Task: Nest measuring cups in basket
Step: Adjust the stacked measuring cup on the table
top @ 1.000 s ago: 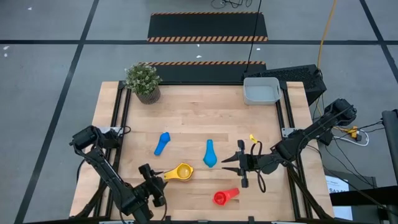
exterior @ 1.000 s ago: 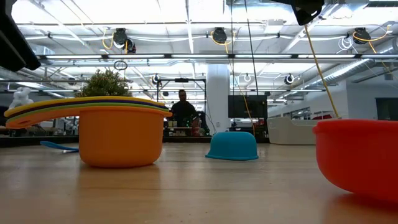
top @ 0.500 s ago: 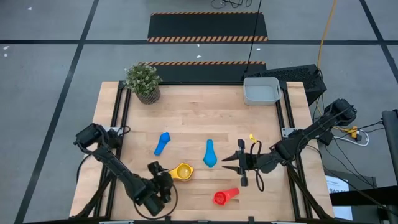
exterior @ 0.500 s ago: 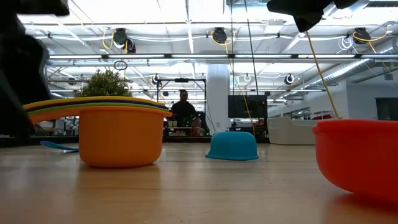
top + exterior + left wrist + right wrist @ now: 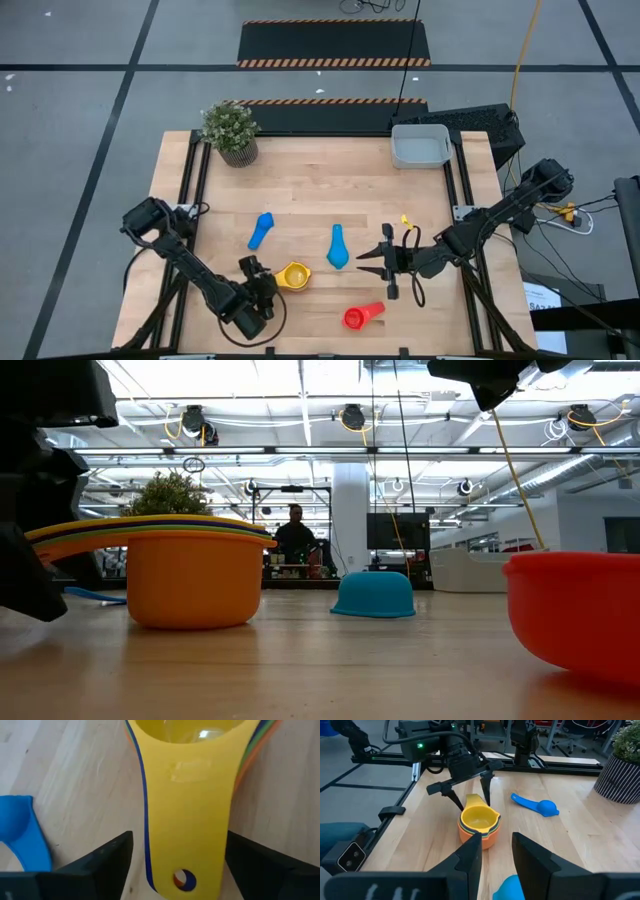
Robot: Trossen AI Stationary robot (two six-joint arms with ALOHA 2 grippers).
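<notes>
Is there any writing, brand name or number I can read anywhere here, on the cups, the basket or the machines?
None can be read: the stacked measuring cups, the red cup, the two blue cups, the basket and both arms show no legible text.

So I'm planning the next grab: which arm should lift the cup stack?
Left. Its open gripper straddles the stack's yellow handle; the right gripper waits farther off.

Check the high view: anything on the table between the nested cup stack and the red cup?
Nothing: bare wood lies between the nested cup stack and the red cup, shown in the high view.
</notes>
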